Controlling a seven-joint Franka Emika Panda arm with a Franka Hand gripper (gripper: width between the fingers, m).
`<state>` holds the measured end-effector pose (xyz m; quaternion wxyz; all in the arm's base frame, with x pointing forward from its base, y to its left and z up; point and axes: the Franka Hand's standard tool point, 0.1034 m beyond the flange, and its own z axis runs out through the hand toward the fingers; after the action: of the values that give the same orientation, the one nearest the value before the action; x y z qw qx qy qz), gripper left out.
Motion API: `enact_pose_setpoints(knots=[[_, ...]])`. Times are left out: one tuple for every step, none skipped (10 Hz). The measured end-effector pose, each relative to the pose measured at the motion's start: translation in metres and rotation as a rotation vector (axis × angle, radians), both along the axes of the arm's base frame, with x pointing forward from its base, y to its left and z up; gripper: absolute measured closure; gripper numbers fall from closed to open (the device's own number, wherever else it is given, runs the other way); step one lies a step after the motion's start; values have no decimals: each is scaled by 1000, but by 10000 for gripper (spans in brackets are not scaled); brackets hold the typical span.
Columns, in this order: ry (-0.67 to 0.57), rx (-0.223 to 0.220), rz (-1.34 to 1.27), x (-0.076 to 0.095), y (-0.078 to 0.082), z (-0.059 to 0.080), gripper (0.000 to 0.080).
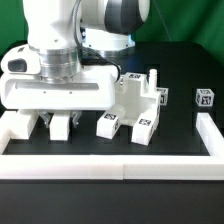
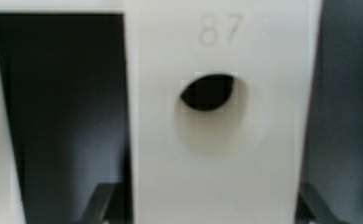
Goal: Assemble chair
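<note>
Seemingly mid-pickup near the wall [image 1: 150,160], my pincer [image 1: 50,128] straddles a holed bar [image 2: 213,150], whether clamped I can't tell; next, lift level.

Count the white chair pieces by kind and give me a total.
Slab with a hole: 1
Tall upright piece: 1
Low tagged blocks: 2
Small tagged cubes: 2
Total: 6
</note>
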<state>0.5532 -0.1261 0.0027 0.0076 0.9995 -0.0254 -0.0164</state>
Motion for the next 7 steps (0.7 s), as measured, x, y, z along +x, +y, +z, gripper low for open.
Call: enact_pose_setpoints(knots=[[0,0,0,0,0,0,513],[0,1,1,0,0,0,513],[0,2,-1,2,0,1,513],[6,7,-8,4,-1,6,513],[3,13,-17,7,-3,16,512],[11,26,-20,6,-3,23,512],[23,48,-28,7,-4,38,512]])
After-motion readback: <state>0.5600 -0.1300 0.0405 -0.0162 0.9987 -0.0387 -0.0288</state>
